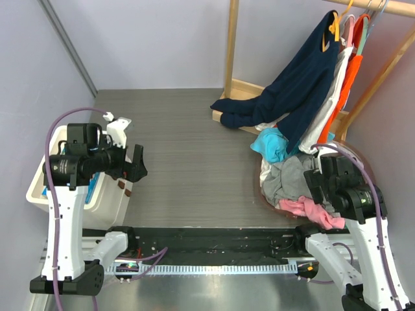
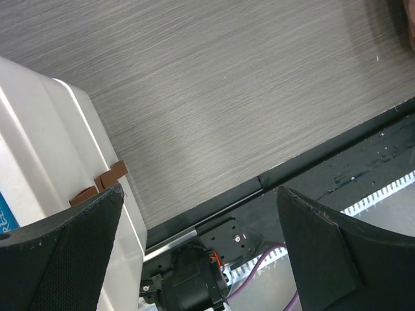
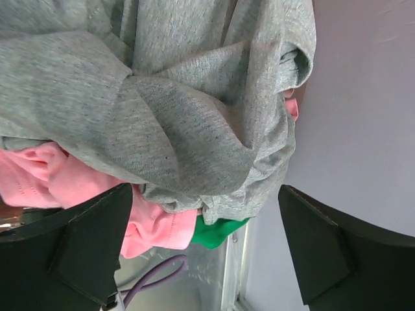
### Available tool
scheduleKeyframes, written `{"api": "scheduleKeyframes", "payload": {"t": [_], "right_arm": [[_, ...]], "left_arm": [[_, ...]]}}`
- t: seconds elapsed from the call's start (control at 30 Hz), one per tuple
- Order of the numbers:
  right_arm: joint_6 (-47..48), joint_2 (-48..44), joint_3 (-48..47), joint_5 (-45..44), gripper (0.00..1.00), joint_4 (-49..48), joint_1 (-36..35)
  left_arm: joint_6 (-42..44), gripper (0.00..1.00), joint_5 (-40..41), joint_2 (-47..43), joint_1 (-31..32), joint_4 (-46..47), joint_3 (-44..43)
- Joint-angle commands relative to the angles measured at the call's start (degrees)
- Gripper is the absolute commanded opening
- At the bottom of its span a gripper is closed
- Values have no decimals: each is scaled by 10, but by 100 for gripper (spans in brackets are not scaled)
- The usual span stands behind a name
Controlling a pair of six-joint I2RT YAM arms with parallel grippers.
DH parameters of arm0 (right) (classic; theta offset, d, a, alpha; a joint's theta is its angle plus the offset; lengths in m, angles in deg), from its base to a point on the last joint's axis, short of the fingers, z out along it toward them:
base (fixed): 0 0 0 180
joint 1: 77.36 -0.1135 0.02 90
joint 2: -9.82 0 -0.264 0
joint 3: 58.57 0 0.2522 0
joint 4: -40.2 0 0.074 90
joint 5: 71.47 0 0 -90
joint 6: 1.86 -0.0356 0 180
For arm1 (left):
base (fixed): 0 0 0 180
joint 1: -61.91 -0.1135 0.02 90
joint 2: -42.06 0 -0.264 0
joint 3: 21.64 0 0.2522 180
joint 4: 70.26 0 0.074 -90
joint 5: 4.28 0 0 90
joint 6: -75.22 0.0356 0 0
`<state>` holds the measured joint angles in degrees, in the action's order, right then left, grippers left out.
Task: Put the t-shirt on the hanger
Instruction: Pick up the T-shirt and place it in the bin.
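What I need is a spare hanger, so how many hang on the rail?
3, side by side on the rail: yellow hanger holding the navy garment, pink hanger, pale-blue hanger rightmost. More may be hidden.

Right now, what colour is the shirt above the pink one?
Light grey t-shirt, clearest in right wrist view.

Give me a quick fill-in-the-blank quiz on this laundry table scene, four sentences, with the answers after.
1. The t-shirt filling the right wrist view is ____ in colour.
2. The navy garment hangs on the wooden rack at the table's far ____ corner.
3. The left gripper holds nothing; its jaws stand ____.
4. The white bin stands beside the ____ arm.
Missing words: grey; right; open; left.
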<state>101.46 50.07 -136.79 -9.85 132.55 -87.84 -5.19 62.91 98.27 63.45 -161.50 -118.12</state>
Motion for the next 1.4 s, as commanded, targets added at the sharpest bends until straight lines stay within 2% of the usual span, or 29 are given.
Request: {"api": "scheduleKeyframes", "payload": {"t": [0.0,0.13,0.23,0.27,0.3,0.33,0.37,0.47,0.5,0.73,0.9,1.07,1.17,1.37], "right_arm": [[21,19,17,-29,100,-44,2],[48,43,50,8,99,-74,3],[55,54,51,44,71,-74,2],[55,57,47,54,43,-68,2],[52,60,38,64,25,-53,3],[49,62,10,84,16,-45,2],[45,63,-8,89,1,-35,2],[22,77,-116,88,1,-7,2],[7,83,-185,88,1,-1,3],[-19,139,-494,88,1,-11,3],[-11,202,-670,153,1,-48,3],[-17,232,-697,230,1,-141,2],[-43,254,-698,309,1,-215,2],[-159,309,-711,419,1,-422,3]], "left_arm": [[14,100,-15,-2,1,-3,-24],[23,100,-10,-6,2,-9,-32],[23,100,-8,-11,1,-11,-32],[23,100,-8,-12,2,-8,-32],[22,100,-8,-12,2,-5,-31],[21,100,-7,-11,2,-1,-31],[17,100,-11,-9,1,0,-31],[8,100,-32,0,1,4,-42],[6,100,-36,7,2,6,-46],[-8,100,-44,28,2,24,-67],[-18,100,-47,30,2,33,-74],[-42,100,-35,26,1,53,-73],[-54,100,-28,25,1,61,-76],[-77,100,-29,15,1,81,-68]]}}
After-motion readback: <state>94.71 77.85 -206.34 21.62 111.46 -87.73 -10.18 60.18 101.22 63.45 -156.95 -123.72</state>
